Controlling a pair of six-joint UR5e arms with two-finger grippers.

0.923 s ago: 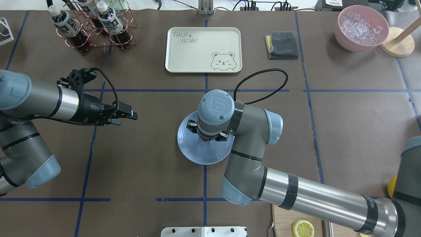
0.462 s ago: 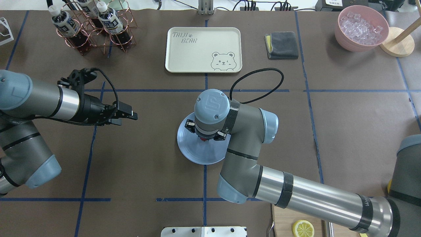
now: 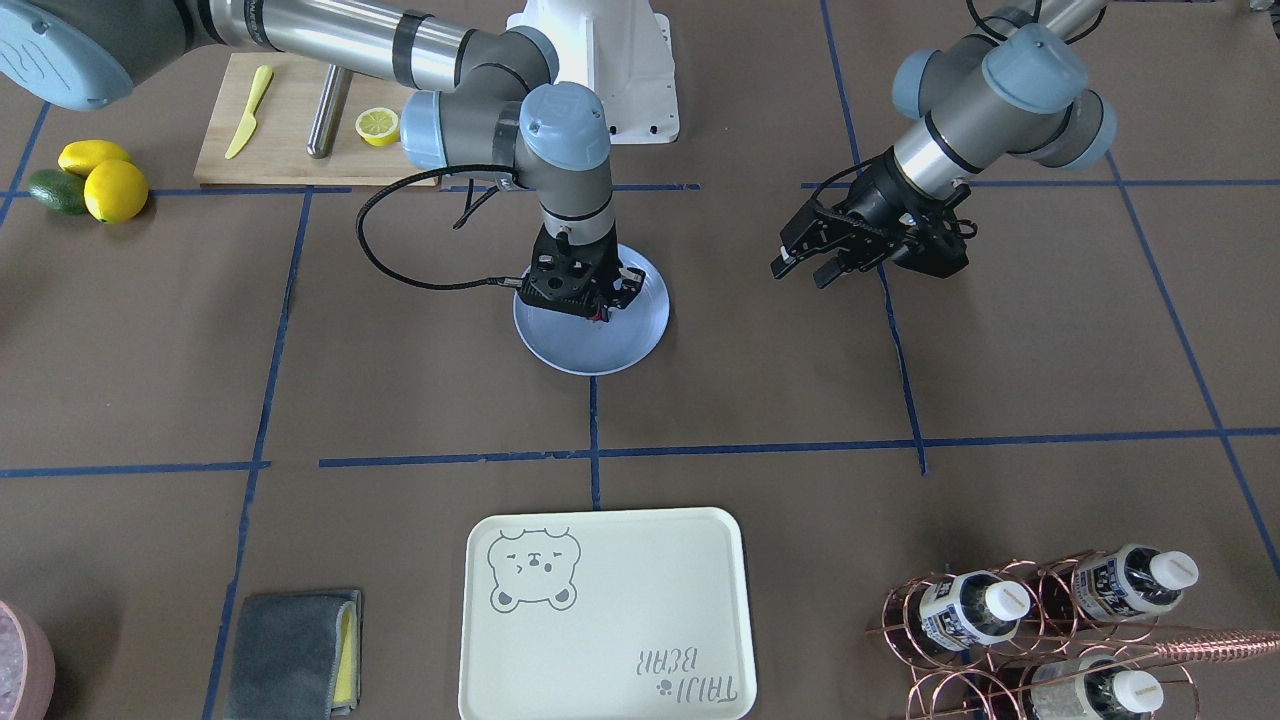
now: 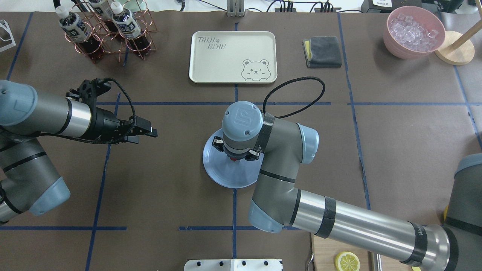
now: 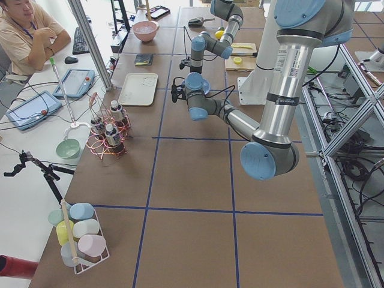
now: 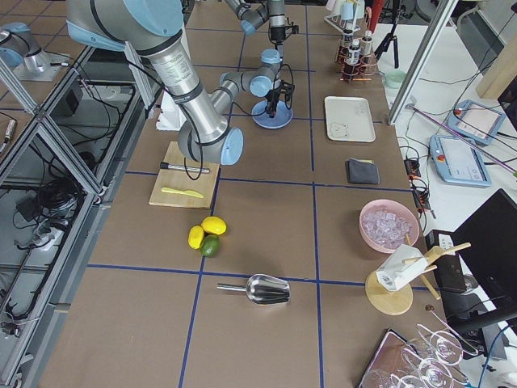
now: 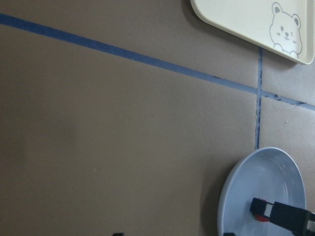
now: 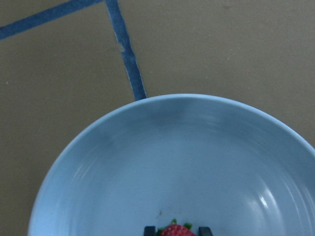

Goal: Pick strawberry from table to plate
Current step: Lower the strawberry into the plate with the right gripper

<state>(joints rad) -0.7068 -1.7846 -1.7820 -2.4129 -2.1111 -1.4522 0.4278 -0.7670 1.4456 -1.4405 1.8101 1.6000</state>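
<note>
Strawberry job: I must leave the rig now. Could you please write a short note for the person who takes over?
Right gripper: fingers shut on the strawberry, low over the middle of the plate. I cannot tell whether the strawberry touches the plate.
Left gripper: open and empty, hovering over the table to one side of the plate.
Done: the strawberry is picked up and brought over the plate.
Left: open the fingers to release it on the plate, then lift the right arm clear.
</note>
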